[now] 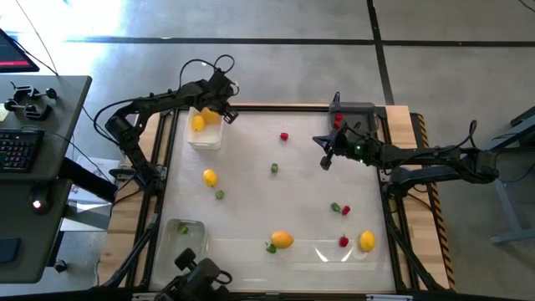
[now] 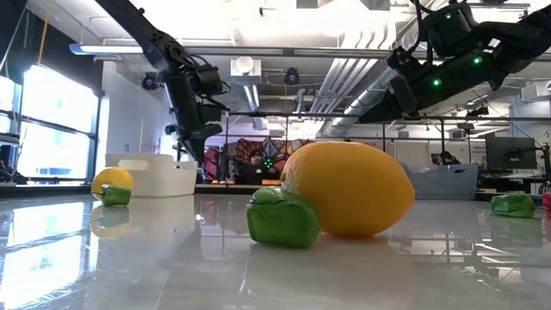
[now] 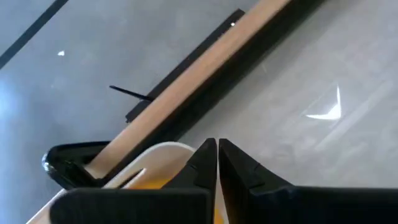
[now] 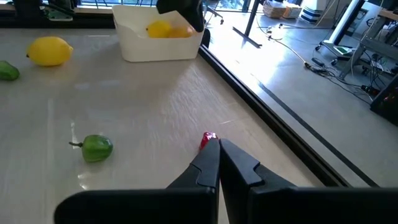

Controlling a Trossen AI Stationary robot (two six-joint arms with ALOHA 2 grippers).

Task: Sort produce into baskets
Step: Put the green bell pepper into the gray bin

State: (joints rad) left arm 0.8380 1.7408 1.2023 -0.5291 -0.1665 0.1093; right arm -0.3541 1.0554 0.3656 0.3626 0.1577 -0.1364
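Left gripper point(image 1: 227, 113) hung over the white tray point(image 1: 205, 130), fingers point(image 3: 208, 163) pressed together, empty. White tray held yellow and orange fruit point(image 4: 160, 28). Right gripper point(image 1: 326, 160) sat well right of the white tray, beside the grey tray point(image 1: 355, 111), fingers point(image 4: 214, 163) closed, empty. A red berry point(image 4: 208, 139) lay just past its tips; a green piece point(image 4: 96, 148) lay nearer the white tray.
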